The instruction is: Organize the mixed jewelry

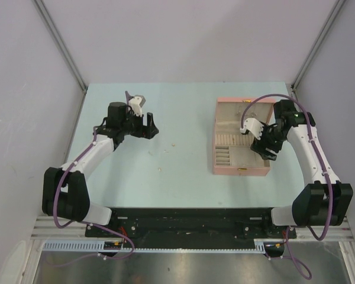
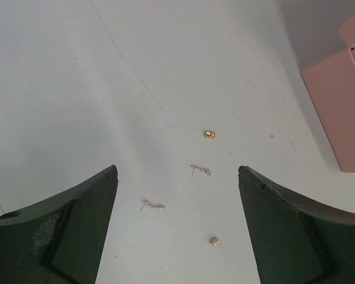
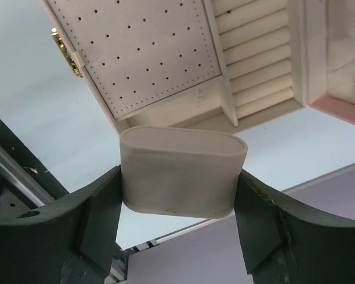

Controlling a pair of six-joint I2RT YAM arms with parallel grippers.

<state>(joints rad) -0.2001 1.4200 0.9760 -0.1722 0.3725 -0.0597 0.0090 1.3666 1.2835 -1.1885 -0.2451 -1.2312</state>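
Right gripper pinches the cream rounded piece; I'd keep it level, lowering into the jewelry box ahead. Left gripper hangs spread over tiny earrings.

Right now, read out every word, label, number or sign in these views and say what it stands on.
None can be read. The pink rectangular jewelry box and its cream perforated panel bear no print, nor does the cream rounded pad gripped by the right gripper. The pale blue table is unmarked too.
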